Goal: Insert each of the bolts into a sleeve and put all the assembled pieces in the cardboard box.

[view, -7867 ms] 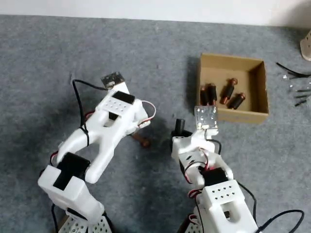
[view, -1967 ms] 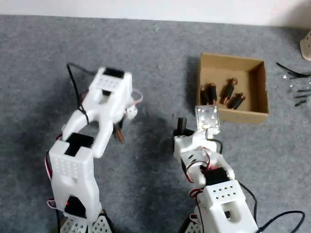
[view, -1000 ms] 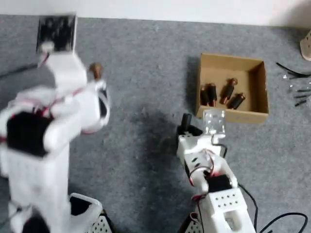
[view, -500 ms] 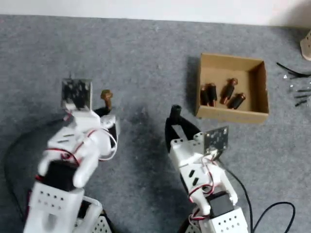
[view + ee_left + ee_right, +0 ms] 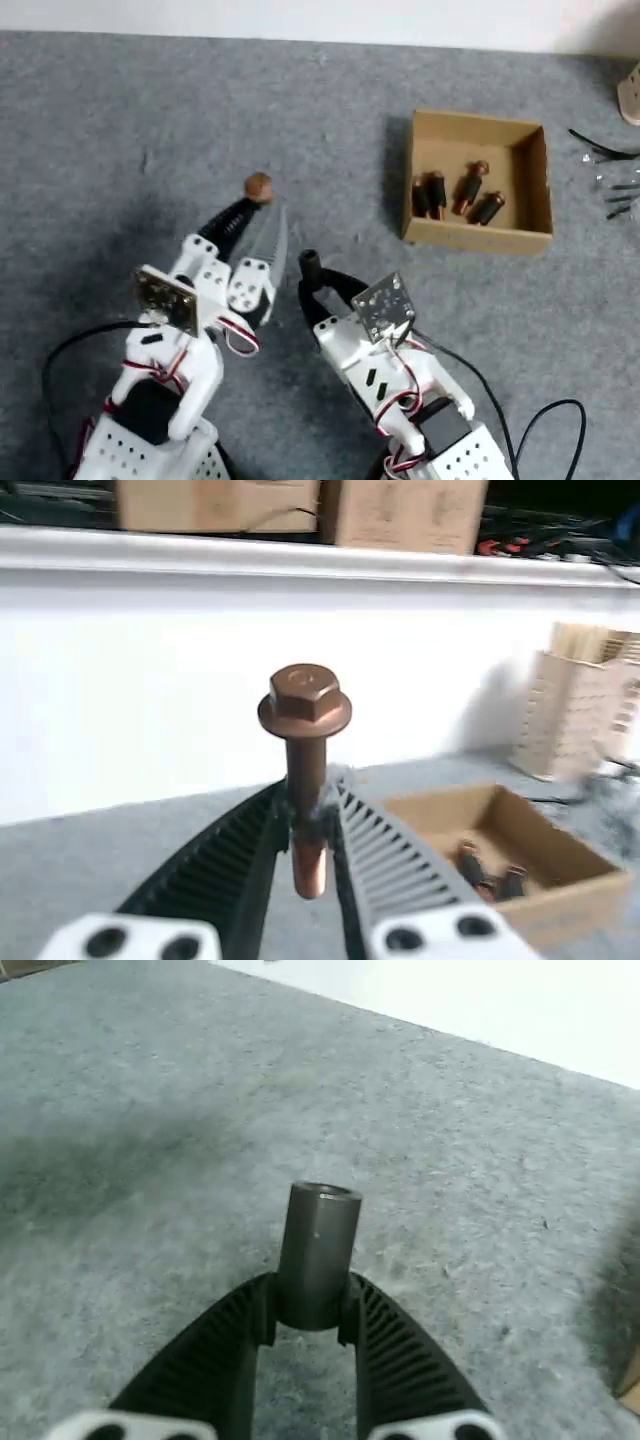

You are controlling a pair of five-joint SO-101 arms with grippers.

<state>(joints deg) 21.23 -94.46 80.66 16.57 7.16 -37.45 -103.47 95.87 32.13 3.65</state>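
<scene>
We see the left gripper (image 5: 305,818) pinching a copper-coloured bolt (image 5: 303,742) by its shank. Its two ribbed black jaws are drawn almost together, with only the shank's width between them. The flanged hexagonal head stands clear beyond the tips, and the plain end of the shank pokes back into the gap between the jaws.

The right gripper (image 5: 312,1312) clamps a dark grey sleeve (image 5: 318,1250) by one end. Its jaws are spread just as wide as the tube. The sleeve's open mouth points away from the gripper, out past the tips.

In the high view, the left arm (image 5: 160,370) rises from the lower left corner of the frame and leans up and to the right. It carries the bolt head to a spot just left of centre. The right arm (image 5: 390,375) comes up from the bottom middle and leans up and to the left. Its sleeve sits below and to the right of the bolt, near it but not touching.

The cardboard box (image 5: 478,238) sits open in the upper right of the frame on the grey carpet (image 5: 120,100). Four assembled pieces (image 5: 468,188), dark with copper ends, lie on its floor.
</scene>
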